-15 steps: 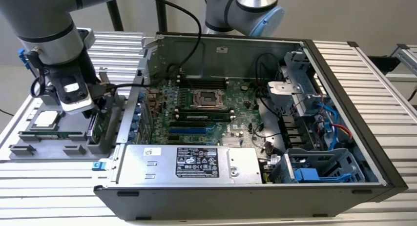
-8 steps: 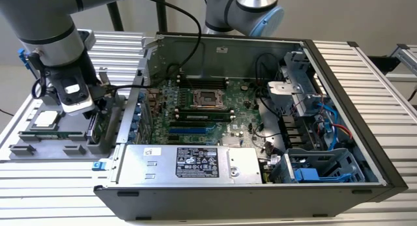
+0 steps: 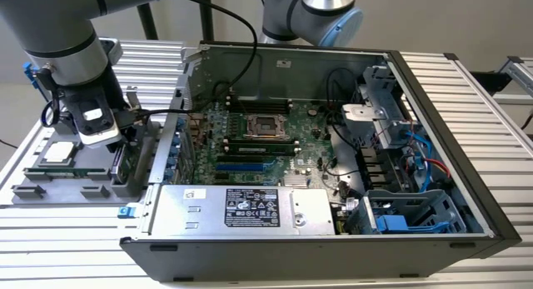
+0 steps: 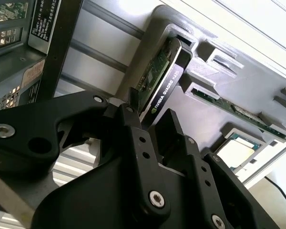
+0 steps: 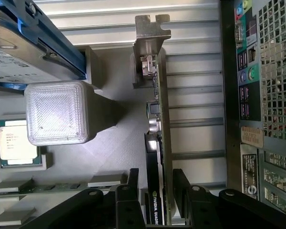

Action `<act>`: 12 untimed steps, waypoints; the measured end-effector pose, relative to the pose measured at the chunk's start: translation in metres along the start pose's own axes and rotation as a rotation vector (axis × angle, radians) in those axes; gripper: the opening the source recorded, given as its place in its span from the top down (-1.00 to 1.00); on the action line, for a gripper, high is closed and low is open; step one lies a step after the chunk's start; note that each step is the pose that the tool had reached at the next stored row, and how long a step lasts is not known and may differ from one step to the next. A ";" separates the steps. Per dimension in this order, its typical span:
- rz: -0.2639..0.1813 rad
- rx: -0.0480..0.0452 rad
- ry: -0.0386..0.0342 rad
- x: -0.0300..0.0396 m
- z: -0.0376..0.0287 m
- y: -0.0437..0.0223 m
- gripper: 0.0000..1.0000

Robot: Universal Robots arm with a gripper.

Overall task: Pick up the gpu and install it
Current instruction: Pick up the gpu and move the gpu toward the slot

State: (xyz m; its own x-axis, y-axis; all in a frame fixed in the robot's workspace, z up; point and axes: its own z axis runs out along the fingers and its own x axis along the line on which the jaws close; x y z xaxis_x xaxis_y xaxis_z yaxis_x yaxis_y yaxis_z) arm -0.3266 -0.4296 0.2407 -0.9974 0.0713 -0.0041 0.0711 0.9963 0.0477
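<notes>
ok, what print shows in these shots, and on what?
Black shroud edge of the green gpu card: white maker's lettering, not transcribed.
Silver power supply box: white label, too small to read.
Black computer case rear: stickers, too small to read.
Square silver processor chip: fine print, unreadable.

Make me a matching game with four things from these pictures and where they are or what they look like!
Things:
1. gpu
2. processor chip
3. hard drive
4. computer case

Clues:
A. lying flat in a pocket of the grey tray
B. standing on its edge, with the claw around its middle
C. open, with the motherboard showing
D. silver, with a blue frame

Pairs: 1-B, 2-A, 3-D, 4-C
</notes>
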 end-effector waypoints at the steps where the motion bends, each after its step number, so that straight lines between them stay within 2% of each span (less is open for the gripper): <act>1: 0.000 0.0000 0.0000 0.0000 0.0000 0.0000 -1.00; 9: 0.000 0.0000 0.0000 0.0000 0.0002 0.0000 -1.00; 10: 0.000 0.0000 0.0000 0.0000 0.0002 0.0000 1.00; 12: 0.000 0.0001 0.0002 0.0000 0.0002 0.0000 1.00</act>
State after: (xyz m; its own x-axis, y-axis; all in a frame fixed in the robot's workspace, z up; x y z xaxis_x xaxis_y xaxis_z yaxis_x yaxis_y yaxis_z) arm -0.3266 -0.4296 0.2406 -0.9974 0.0713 -0.0039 0.0710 0.9963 0.0477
